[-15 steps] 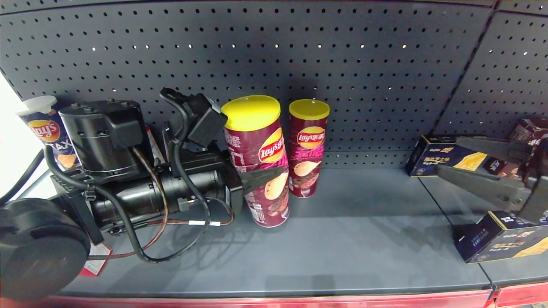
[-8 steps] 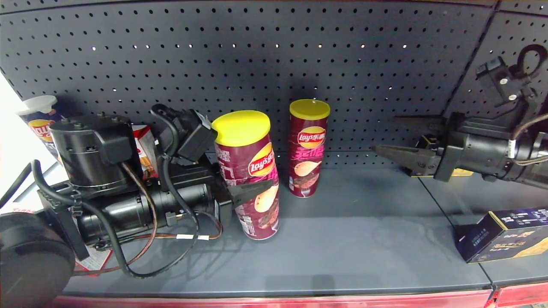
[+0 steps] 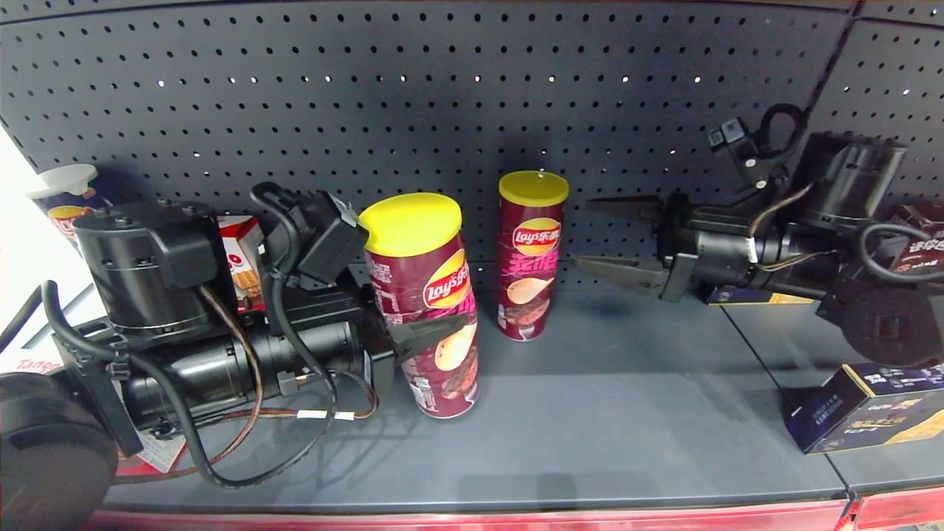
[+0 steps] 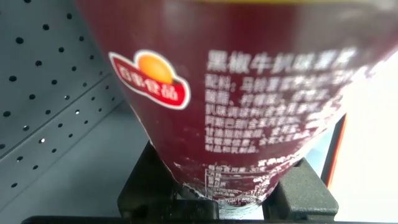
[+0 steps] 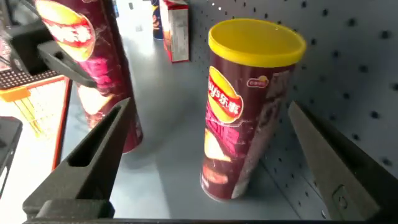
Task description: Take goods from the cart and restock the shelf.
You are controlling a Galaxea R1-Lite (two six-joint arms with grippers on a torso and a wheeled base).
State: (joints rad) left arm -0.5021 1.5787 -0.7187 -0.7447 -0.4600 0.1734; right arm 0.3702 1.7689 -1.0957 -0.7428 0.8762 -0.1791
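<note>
At centre-left, left gripper clamped on a tilted maroon cardboard chip can with yellow plastic lid, now lower and further left over the grey metal shelf, matching upright can at centre unmoved, right gripper, fingers spread, arrived just right of it.

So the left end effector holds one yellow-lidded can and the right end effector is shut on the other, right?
No: the right end effector is open, its fingers apart and clear of the other can, as the right wrist view shows. The left end effector holds the nearer can.
</note>
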